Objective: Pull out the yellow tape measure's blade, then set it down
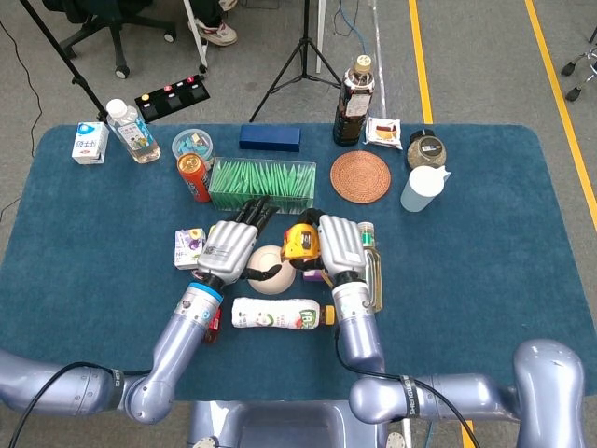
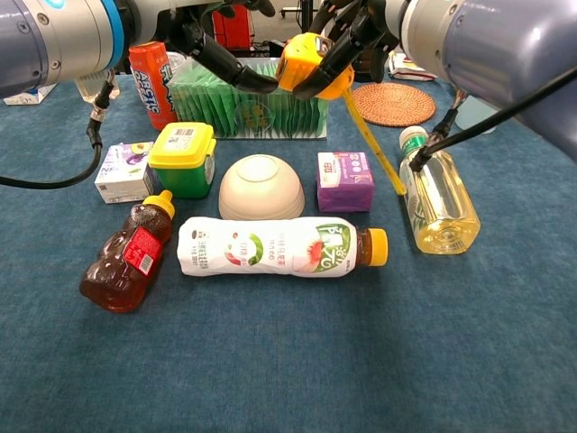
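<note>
Gripping tape measure (image 2: pixel 311 65), right hand (image 1: pixel 338 245), aloft

Matt blue cloth table (image 2: pixel 270 361); glossy plastic tape measure (image 2: pixel 309 68).

Head view: high, looking steeply down toward 12 o'clock over the whole table (image 1: pixel 522 280). Chest view: low, close, angled downward; both share the white bowl (image 1: pixel 268 268) (image 2: pixel 261 187).

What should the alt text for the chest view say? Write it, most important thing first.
The right hand holds the yellow tape measure above the table, its blade slanting down toward a lying bottle. The left hand hovers beside it, over an upturned bowl.
</note>
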Available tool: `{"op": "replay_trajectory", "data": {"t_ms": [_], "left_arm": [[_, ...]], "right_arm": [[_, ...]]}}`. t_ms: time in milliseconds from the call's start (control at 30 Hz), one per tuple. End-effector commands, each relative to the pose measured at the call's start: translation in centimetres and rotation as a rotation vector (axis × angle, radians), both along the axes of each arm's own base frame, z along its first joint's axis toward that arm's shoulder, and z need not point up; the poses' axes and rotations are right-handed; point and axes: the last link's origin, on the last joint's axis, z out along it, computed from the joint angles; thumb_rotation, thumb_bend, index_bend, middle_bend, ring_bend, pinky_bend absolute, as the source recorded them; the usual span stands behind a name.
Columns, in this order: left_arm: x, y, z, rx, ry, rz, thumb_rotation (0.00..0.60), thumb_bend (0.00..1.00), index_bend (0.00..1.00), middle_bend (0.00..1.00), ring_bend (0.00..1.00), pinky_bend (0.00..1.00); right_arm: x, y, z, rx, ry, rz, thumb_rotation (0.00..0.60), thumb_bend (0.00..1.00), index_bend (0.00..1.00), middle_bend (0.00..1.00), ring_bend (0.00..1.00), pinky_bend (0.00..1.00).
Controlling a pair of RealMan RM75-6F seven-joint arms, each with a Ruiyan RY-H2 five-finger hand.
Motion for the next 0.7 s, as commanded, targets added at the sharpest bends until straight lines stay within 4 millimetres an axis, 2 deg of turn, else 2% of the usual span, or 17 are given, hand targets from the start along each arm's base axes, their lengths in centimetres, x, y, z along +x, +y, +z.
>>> {"op": "replay_trajectory", "data": {"t_ms": [33, 700], "left_arm": [[0.06, 0.02, -0.03, 0.001, -0.001, 0.0, 0.459, 0.21, 0.07, 0.03, 0.0, 0.26], [0.31, -0.11, -0.36, -0.011, -0.025, 0.008, 0.453, 0.21, 0.06, 0.03, 0.0, 0.26]], "right_arm": [[0.1, 0.05, -0.04, 0.001, -0.001, 0.0, 0.6, 0.23, 0.68, 0.63, 0.71, 0.7], [0.71, 0.45, -0.34, 0.013, -0.027, 0.002, 0.6, 0.23, 0.68, 0.63, 0.71, 0.71]]}}
